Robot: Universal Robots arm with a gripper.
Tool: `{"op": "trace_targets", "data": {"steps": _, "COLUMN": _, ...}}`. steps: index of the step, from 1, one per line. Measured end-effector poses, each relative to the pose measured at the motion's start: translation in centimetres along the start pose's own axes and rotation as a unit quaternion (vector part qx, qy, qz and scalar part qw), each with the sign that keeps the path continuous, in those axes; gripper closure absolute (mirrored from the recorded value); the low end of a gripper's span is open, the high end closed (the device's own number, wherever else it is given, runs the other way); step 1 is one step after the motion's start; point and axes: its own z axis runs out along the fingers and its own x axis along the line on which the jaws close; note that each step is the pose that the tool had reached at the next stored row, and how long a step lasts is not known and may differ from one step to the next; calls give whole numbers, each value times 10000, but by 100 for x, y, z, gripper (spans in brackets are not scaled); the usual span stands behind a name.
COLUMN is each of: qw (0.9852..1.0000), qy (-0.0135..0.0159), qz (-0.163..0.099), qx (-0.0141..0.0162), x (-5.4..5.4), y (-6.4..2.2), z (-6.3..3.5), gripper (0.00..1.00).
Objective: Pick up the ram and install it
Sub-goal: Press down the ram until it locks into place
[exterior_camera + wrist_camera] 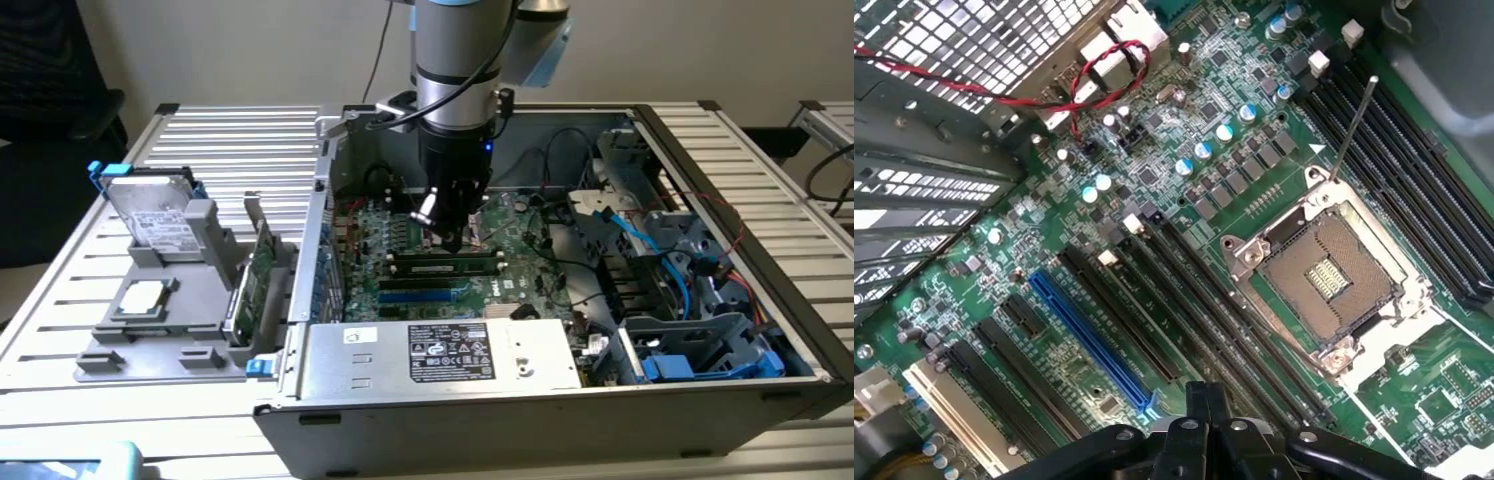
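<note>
The ram (447,268) lies flat-edged along a slot near the middle of the motherboard (367,285), a narrow green stick with dark chips, running parallel to the case wall that carries the power supply (441,350). It sits between black slot rails, with a blue slot rail (424,295) just beside it on the power-supply side.

The gripper (454,238) hangs from the arm straight down into the open computer case (747,215), directly above the ram, toward its middle. Its jaws are clenched together with nothing between them; the ram is below the fingertips, not in them. Whether the tips touch the ram's top edge cannot be told from the exterior view.

In the wrist view the gripper (1206,398) shows as two dark fingers (1197,400) pressed side by side over the board, pointing along a row of long black slot rails, with a blue slot rail (1094,345) near them and the open processor socket (1334,270) to the other side. A red cable (1084,80) loops over the board near the case's perforated wall.

Outside the case, at the exterior view's left, a grey holder (160,330) on the table (67,300) carries a hard drive (154,215) and a green card (256,285) standing on edge.
</note>
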Motion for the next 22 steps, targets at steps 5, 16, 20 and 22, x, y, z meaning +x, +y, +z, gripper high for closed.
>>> {"op": "trace_targets", "data": {"steps": 5, "qw": 9995, "qy": 6, "qz": 325, "qx": 11, "x": 0, "y": 0, "z": 0, "gripper": 89}}
{"op": "trace_targets", "data": {"steps": 16, "qw": 9947, "qy": 12, "qz": 1027, "qx": 41, "x": 0, "y": 0, "z": 0, "gripper": 89}}
{"op": "trace_targets", "data": {"steps": 20, "qw": 9916, "qy": 17, "qz": 1293, "qx": 50, "x": 0, "y": 0, "z": 0, "gripper": 89}}
{"op": "trace_targets", "data": {"steps": 22, "qw": 9898, "qy": 20, "qz": 1424, "qx": 54, "x": 0, "y": 0, "z": 0, "gripper": 89}}
